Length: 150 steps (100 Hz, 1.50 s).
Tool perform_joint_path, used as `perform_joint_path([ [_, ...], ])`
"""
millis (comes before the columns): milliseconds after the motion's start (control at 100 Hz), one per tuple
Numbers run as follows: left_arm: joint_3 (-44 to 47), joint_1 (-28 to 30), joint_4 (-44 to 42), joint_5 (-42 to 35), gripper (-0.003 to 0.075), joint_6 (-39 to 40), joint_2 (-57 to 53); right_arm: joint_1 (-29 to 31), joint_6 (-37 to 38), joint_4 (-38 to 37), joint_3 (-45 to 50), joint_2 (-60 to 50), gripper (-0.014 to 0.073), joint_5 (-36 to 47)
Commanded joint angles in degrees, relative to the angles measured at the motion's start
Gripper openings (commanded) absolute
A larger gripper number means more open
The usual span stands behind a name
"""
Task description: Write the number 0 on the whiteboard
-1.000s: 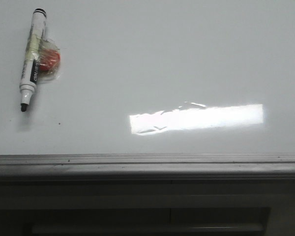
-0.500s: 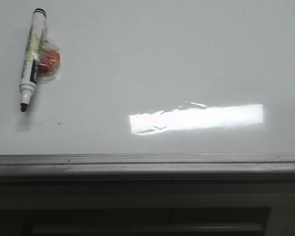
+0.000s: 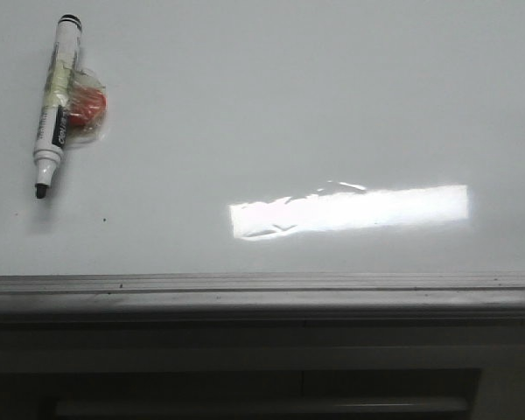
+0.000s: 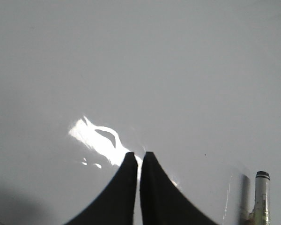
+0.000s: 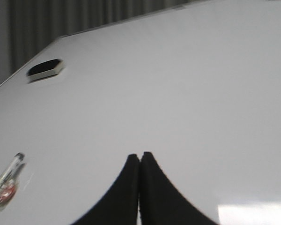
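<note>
Whiteboard [image 3: 289, 96] eraser [image 5: 46, 68] only in right wrist view; both end effectors [image 4: 138, 154] [image 5: 140, 155] together.

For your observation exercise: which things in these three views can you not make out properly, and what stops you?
- Marker label: too small and blurred, front view.
- Marker in left wrist view: cut off by the frame edge.
- Any drawn 0 on the whiteboard: none visible; the glare patch could hide thin lines.
- Whiteboard eraser far off, right wrist view: too blurred to see in detail.
- Both arms: outside the front view.
</note>
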<state>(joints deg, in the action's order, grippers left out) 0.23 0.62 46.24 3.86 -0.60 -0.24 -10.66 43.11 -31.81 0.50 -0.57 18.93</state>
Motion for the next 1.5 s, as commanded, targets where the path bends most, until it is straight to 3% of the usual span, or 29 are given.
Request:
perform_joint_path([
  [0,-0.5,-0.5,1.0,-0.5,-0.002,-0.5,-1.5,0.3,2.3,8.0,-4.1,-1.1,-0.0068,-6.6],
  [110,-6.3,-0.8,-1.7,8.4,-0.0014,-6.3,0.6,-0.6,2.3,7.2,-9.5,0.7,-0.0066,-14.4],
  [170,-11.7,-0.8,-4.0,16.5,0.004,-14.1,3.8,-1.7,2.3,6.2,-12.7,2.9,-0.0036,-18.9],
  [210,-15.5,-0.8,-4.1,20.9,0.0102,-19.2,6.3,-2.9,2.3,5.2,-14.9,4.9,0.0018,-20.4],
  [260,-19.8,-0.8,-4.1,26.7,0.0237,-23.4,10.9,-4.8,2.3,4.5,-17.1,7.6,0.0118,-22.1],
  [330,-25.3,-0.9,-4.0,32.3,0.0393,-24.0,16.4,-8.0,2.3,4.4,-20.0,11.6,0.0288,-24.1],
  [380,-28.5,-1.4,-4.0,33.9,0.0433,-24.0,20.2,-10.6,2.3,4.4,-21.9,14.5,0.0391,-26.9],
  [440,-31.6,-3.0,-5.0,34.1,0.0397,-24.0,24.2,-14.3,1.4,4.4,-24.3,18.0,0.0458,-30.0],
  [540,-37.4,-6.4,-11.8,37.1,0.0286,-24.0,31.6,-19.9,-0.7,4.2,-27.7,23.1,0.0442,-36.6],
  [650,-43.0,-12.2,-18.7,40.9,0.0277,-21.4,39.6,-25.3,-1.8,3.1,-30.7,27.5,0.0442,-42.0],
  [770,-47.7,-17.9,-20.2,40.8,0.0277,-17.7,46.8,-28.8,-1.8,0.7,-32.2,30.0,0.0442,-44.6],
  [910,-48.7,-23.8,-21.6,38.1,0.0277,-6.4,53.9,-29.3,-1.8,0.7,-32.5,30.1,0.0442,-44.8],
  [1030,-48.7,-26.6,-24.7,37.1,0.0278,-1.7,58.7,-29.3,-1.8,0.8,-32.5,30.1,0.0442,-46.0],
  [1490,-48.7,-27.8,-23.4,31.2,0.0277,-1.4,67.4,-29.3,-1.8,0.8,-32.5,30.1,0.0442,-46.3],
])
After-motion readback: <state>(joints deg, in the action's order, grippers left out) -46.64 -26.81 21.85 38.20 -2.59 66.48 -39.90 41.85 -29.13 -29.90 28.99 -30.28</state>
